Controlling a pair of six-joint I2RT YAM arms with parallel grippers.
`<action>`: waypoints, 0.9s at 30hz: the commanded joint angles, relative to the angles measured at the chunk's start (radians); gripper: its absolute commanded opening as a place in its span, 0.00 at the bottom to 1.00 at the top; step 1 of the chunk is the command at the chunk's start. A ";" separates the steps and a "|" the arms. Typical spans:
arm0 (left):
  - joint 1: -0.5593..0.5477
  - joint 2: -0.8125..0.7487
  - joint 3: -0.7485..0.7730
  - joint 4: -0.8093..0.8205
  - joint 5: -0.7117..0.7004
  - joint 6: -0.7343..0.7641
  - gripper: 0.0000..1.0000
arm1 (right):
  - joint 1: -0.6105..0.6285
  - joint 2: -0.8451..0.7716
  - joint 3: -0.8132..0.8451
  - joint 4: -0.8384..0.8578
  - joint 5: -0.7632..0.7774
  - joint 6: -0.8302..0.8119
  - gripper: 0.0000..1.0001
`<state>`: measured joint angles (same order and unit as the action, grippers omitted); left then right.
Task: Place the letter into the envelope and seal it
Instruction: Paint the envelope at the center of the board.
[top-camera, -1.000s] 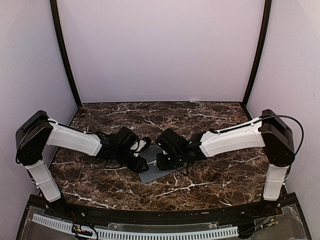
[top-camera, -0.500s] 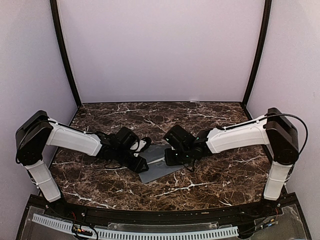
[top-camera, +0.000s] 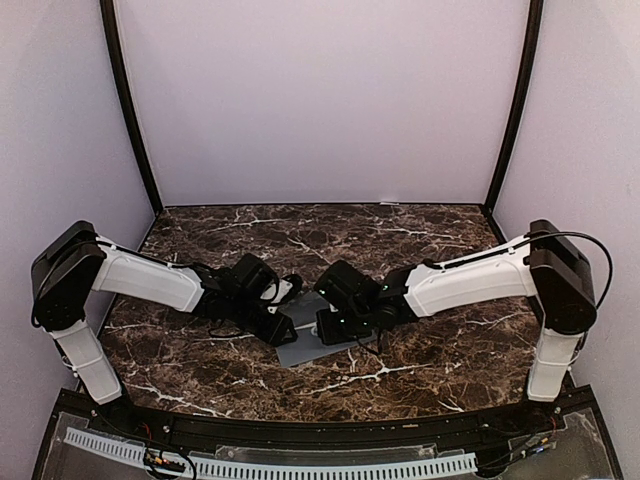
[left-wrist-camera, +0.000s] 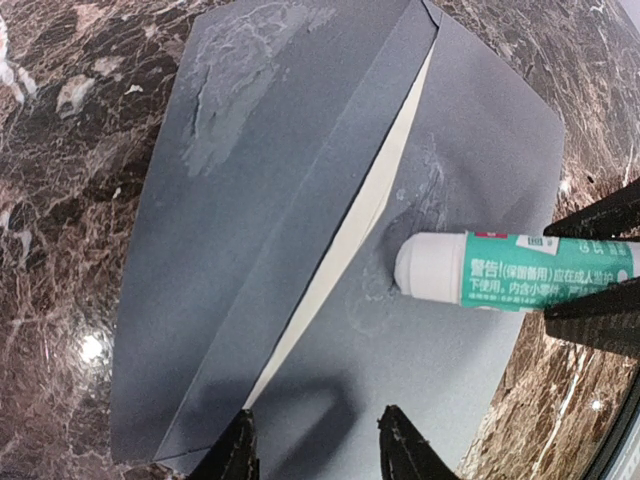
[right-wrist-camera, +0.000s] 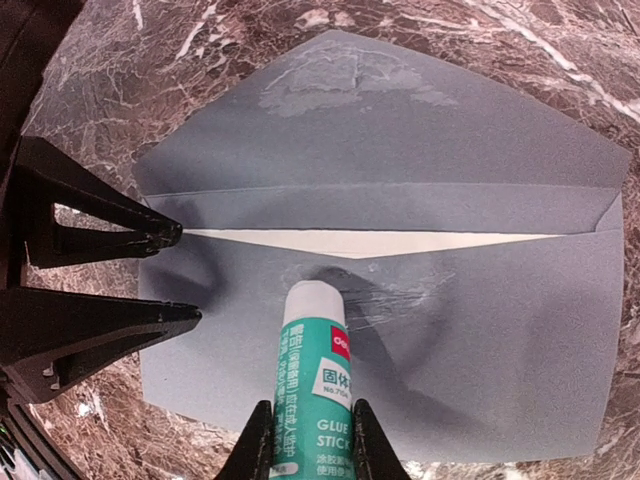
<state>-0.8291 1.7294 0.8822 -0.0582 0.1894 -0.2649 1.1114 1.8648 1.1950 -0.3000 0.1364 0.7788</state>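
Just a cream letter (right-wrist-camera: 370, 243) sliver inside the open grey envelope (right-wrist-camera: 500, 320).

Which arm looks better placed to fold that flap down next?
Probably the left: the left gripper is open and empty at the envelope's edge, while the right gripper is clamped on the glue stick.

The envelope (right-wrist-camera: 420, 130) was slate grey with pale, glossy whitish smears on its flap and body, the letter (right-wrist-camera: 370, 243) showed as a cream sliver, the glue stick (right-wrist-camera: 300, 350) was white-tipped with a green label and white lettering, and the table (top-camera: 430, 360) was dark brown marble veined white.
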 joint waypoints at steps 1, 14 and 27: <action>-0.005 0.016 -0.011 -0.079 -0.002 0.009 0.41 | 0.018 0.028 0.020 -0.025 -0.032 0.008 0.00; -0.005 0.016 -0.009 -0.081 -0.003 0.009 0.41 | -0.013 0.004 -0.033 -0.110 0.031 0.048 0.00; -0.005 0.015 -0.009 -0.083 -0.004 0.010 0.41 | -0.058 -0.046 -0.080 -0.140 0.066 0.045 0.00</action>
<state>-0.8291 1.7294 0.8822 -0.0582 0.1894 -0.2649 1.0649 1.8267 1.1542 -0.3267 0.1806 0.8139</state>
